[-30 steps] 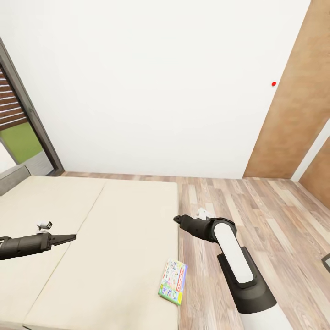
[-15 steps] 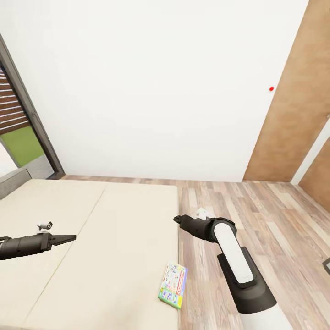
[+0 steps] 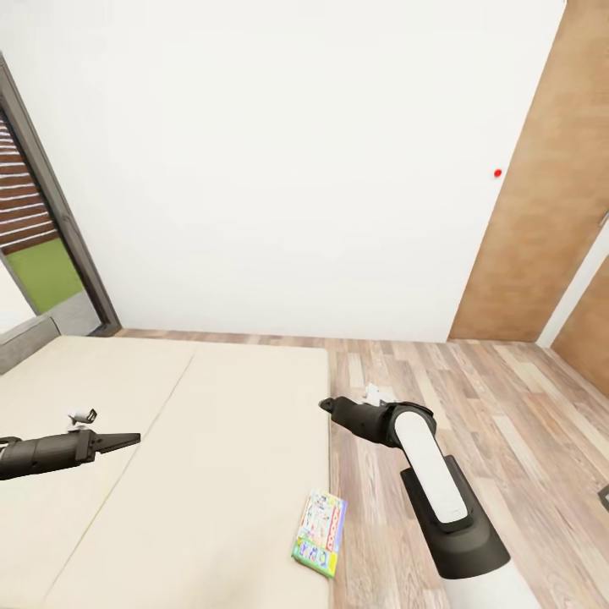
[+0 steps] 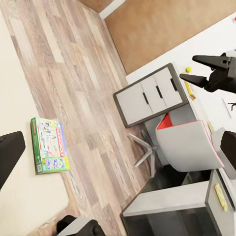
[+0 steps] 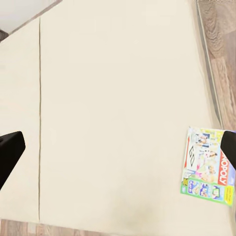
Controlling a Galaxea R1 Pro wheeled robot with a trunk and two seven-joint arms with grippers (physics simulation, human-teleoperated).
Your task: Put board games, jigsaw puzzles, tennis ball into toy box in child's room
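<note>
View tilted upward, board game point(image 3: 320, 533) at bed point(image 3: 169, 440) edge

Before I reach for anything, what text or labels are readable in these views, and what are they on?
"OPOLY": on the red band of the board game lying at the edge of the bed; the first letters sit behind the right hand's fingertip.
The smaller print on that box is too small to read.
Nothing else bears readable text.

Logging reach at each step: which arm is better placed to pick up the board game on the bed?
Right. The right gripper hangs open just beyond the green-edged board game box at the beige mattress edge; the left gripper is farther off.
</note>
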